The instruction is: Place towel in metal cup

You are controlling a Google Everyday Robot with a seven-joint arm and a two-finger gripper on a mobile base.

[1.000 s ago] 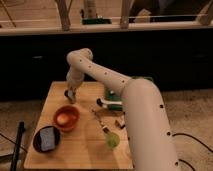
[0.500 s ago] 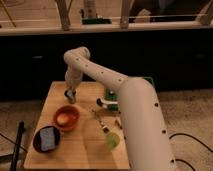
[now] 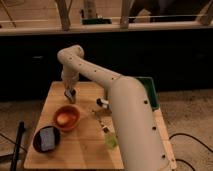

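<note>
My gripper [image 3: 70,93] hangs down from the arm over the back left of the wooden table [image 3: 85,150], just behind the orange bowl [image 3: 66,117]. A small pale grey shape [image 3: 70,96] sits right at the gripper's tip. I cannot tell whether it is the towel, the metal cup, or both together. No towel lies flat anywhere on the table, and no metal cup stands apart from the gripper.
A dark bowl [image 3: 39,142] holding a blue-grey sponge [image 3: 47,138] sits at the front left. A white cup [image 3: 102,103] lies on its side mid-table beside my arm. A yellow-green cup [image 3: 111,141] stands near the front. A green tray [image 3: 150,92] lies at the right edge.
The gripper has shifted a little left behind the orange bowl. Nothing else has moved.
</note>
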